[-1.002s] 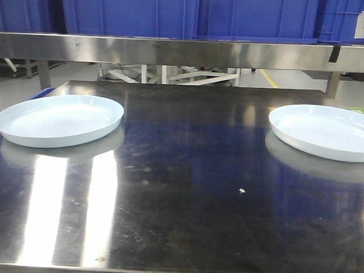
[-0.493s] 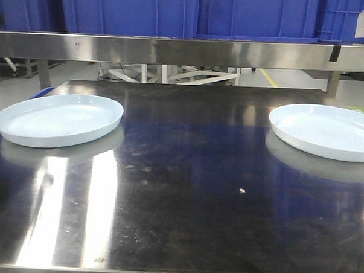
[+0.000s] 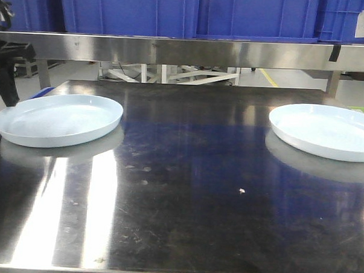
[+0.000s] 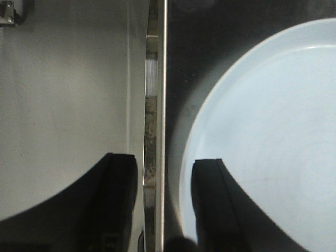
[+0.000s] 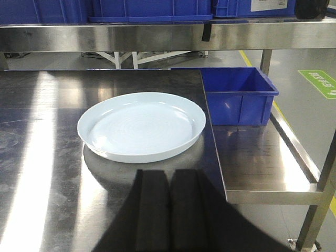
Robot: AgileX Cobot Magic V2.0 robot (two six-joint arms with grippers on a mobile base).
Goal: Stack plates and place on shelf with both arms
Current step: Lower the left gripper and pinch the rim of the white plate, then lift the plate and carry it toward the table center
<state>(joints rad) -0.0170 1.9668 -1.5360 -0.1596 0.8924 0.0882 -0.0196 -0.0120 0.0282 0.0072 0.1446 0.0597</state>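
Two white plates lie flat on the steel table. The left plate [image 3: 59, 120] [image 4: 262, 131] is near the table's left edge, and the right plate [image 3: 327, 131] [image 5: 142, 126] is near the right edge. My left gripper [image 4: 164, 164] is open above the left plate's outer rim. One finger [image 4: 210, 205] is over the plate, and the other finger [image 4: 121, 205] is beyond the table edge [image 4: 160, 79]. The left arm [image 3: 5, 68] shows at the far left. My right gripper [image 5: 169, 173] is shut and empty, above the table and well back from the right plate.
A steel shelf [image 3: 185, 52] [image 5: 157, 35] spans above the back of the table and carries blue bins [image 3: 193, 13]. To the right of the table, a lower steel ledge [image 5: 262, 163] holds a blue bin [image 5: 239, 94].
My left arm has come into the front view at the far left, down to the left plate's outer rim. Both plates lie where they were.
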